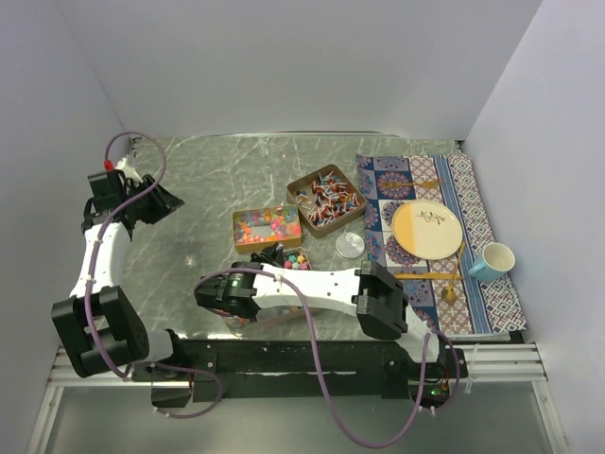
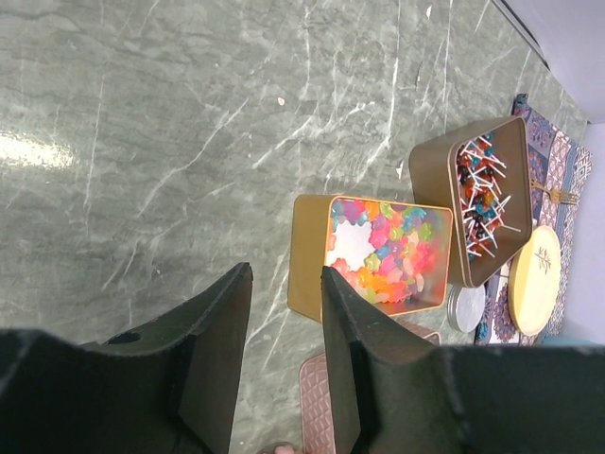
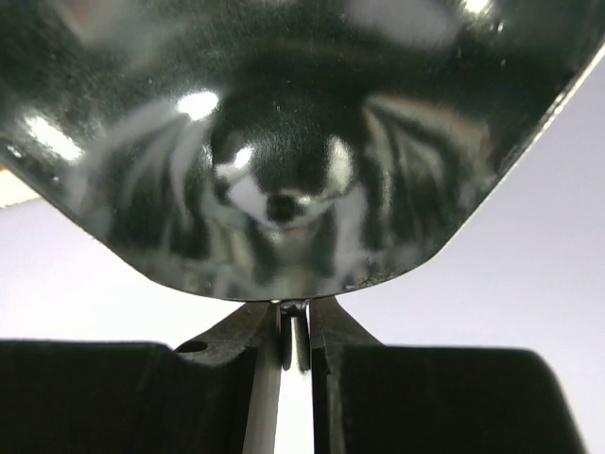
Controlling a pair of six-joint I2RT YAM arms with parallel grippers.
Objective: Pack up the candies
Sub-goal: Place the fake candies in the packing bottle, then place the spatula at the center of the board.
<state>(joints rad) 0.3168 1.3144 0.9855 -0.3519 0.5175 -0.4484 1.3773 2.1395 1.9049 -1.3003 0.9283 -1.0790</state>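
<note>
**Inspector:** Right end effector: gripping what?

**Assistant:** A shiny metal scoop, clamped by its handle. Likely for the candies in the tins at its one o'clock. Left end effector, nine o'clock, jaws apart, empty, standing clear.

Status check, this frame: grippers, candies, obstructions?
Left gripper open, empty. Right gripper shut on shiny metal scoop's handle. Candies in open tins. Right arm lies across tins' near side.

Right wrist cam: shiny metal scoop cut off top and sides, reflections blurred. Top cam: right arm covers most of nearest candies.
</note>
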